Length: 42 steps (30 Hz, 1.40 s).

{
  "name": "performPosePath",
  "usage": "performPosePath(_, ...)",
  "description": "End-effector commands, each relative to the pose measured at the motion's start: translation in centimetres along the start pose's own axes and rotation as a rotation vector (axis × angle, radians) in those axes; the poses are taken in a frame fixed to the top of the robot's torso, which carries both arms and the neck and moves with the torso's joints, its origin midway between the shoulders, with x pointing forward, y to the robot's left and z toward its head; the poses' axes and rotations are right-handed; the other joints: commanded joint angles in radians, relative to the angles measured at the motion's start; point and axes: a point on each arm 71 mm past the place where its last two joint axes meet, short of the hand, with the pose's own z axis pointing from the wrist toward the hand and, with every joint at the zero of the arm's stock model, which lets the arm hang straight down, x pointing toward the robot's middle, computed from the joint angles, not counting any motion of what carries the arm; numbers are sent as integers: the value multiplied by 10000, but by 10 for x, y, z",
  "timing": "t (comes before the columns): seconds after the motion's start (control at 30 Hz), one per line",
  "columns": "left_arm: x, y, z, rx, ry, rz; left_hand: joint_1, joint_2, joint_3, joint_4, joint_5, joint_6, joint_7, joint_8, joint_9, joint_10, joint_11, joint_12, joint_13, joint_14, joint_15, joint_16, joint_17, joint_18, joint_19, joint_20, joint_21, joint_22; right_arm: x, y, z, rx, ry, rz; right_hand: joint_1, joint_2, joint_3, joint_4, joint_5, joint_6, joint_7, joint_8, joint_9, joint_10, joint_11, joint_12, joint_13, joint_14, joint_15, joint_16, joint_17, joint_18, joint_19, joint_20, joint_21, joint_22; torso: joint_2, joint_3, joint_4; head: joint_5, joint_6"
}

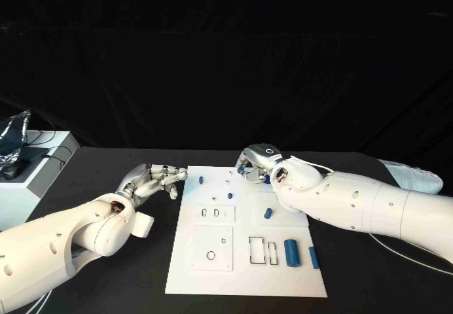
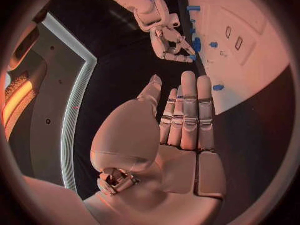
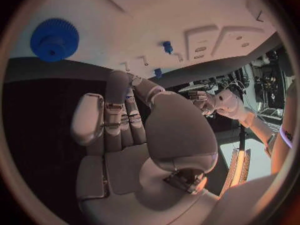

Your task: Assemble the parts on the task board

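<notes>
One blue gear (image 3: 54,39) is seen at eleven o'clock beyond the right hand (image 3: 134,135), whose curled fingers (image 3: 115,115) hold a small blue part.

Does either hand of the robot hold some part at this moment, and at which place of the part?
A small blue part is held. The left hand is above the table with partly bent fingers, empty. The right hand has the part between its fingers, near the blue gear.
</notes>
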Motion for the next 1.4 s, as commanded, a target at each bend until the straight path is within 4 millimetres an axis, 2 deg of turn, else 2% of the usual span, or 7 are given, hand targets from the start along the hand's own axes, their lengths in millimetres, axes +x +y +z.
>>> performPosePath(0.03,3,-2,0,104,90,-97,10,100,14,-60,-9,-42,46,-25,8,-55,4,-8,6,17,57,52,-9,135,0,62,54,16,-3,4,4,114,-615,-134,207,162,48,-25,51,77,20,23,-11,344,-305,28,20,23,-60,-48,-19,36,713,-47,-76,929,13,-19,7,19,-2)
performPosePath(0.27,5,-3,0,140,164,-129,-1,103,-4,-92,-9,-42,37,-23,9,-62,3,-7,7,1,58,85,-56,136,-3,63,51,23,-2,13,13,38,-730,-179,210,161,57,-30,55,69,28,24,-13,329,-300,29,20,22,-56,-61,-26,42,710,-44,-129,927,17,-4,11,75,-34)
performPosePath(0.4,6,-4,0,158,185,-139,-1,103,-4,-92,-9,-42,37,-23,9,-62,3,-7,7,1,58,85,-56,136,-3,63,51,23,1,14,17,72,-592,-275,203,154,54,-31,73,66,29,24,-12,327,-298,29,20,27,-57,-71,-32,42,715,-44,-151,939,32,-23,39,72,-38)
performPosePath(0.7,5,-5,-1,168,172,-132,-1,103,-4,-92,-9,-42,37,-23,9,-62,3,-7,7,1,58,85,-56,136,-3,63,51,23,7,11,18,182,-184,-405,199,150,47,-33,113,60,30,24,-13,314,-295,30,21,32,-55,-84,-40,45,719,-42,-196,974,81,-29,90,65,-92)
performPosePath(1.4,4,-7,-2,201,146,-127,-10,108,-23,-119,-10,-49,40,-24,9,-80,8,-7,7,-7,61,123,-110,136,-3,63,51,36,11,16,18,50,137,-441,176,135,14,-30,167,68,24,25,-12,314,-296,29,20,33,-56,-84,-39,49,721,-39,-226,1009,92,-42,80,137,-162)
